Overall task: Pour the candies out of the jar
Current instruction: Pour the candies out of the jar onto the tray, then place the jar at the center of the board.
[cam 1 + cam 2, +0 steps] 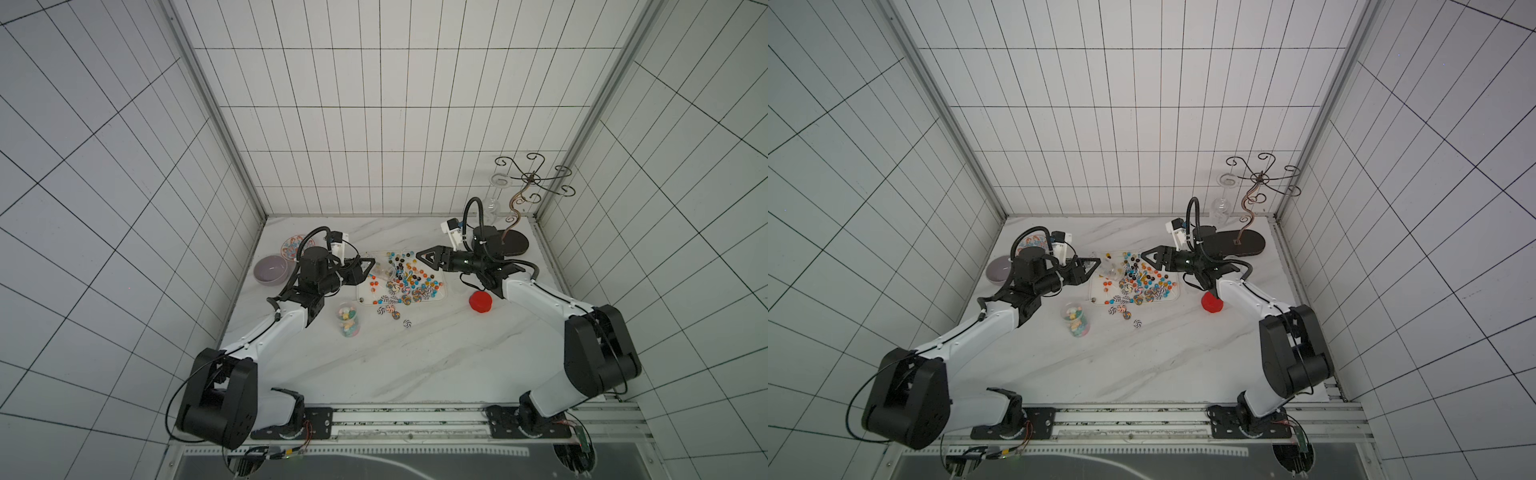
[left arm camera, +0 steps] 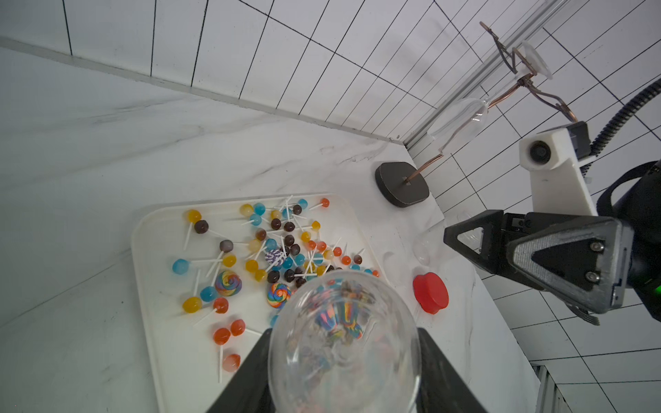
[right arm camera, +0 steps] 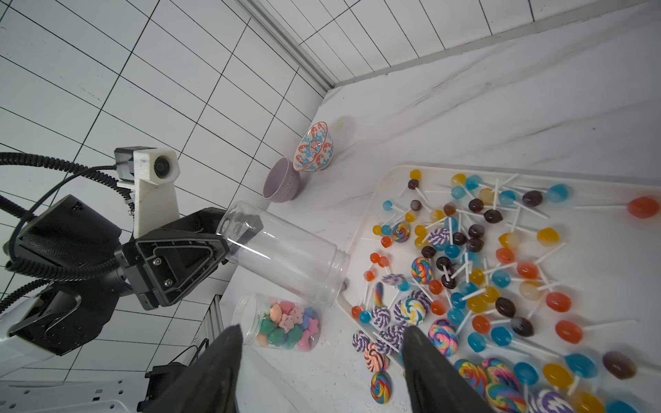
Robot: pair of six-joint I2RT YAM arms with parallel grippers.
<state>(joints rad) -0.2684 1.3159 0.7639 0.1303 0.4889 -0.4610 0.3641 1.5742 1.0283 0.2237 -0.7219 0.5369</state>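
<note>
The left gripper (image 3: 232, 237) pinches the base of the clear jar (image 3: 289, 261). The jar is tilted, its mouth just over the left rim of the white tray (image 1: 365, 294), and the right wrist view shows it empty. The candies (image 1: 409, 282) lie scattered over the tray, thickest in its middle and right and sparser on its left, too many to count. Four swirl discs (image 1: 390, 308) lie off the tray on the marble table (image 1: 415, 365), just beside the tray's near edge, in both top views. The right gripper (image 3: 322, 329) hovers over the tray's far right part, its jaws spread and holding nothing. One red lid (image 1: 481, 301) sits apart from the tray's right edge, near the right arm, with bare marble between them. The near half of the table is open marble. A second jar (image 1: 348, 320), open and holding pastel sweets, stands just beside the tray's near left corner, close to the left arm. Two bowls, purple (image 1: 271, 270) and patterned (image 1: 293, 248), sit just beside each other at the far left. One wire rack (image 1: 532, 178) with one hanging wine glass (image 1: 496, 195) fills the far right corner. The left wrist view looks through the jar's bottom, so the colours behind it smear. Only the right wrist view shows the jar's whole side and the left fingers (image 3: 179, 257) at its base.
</note>
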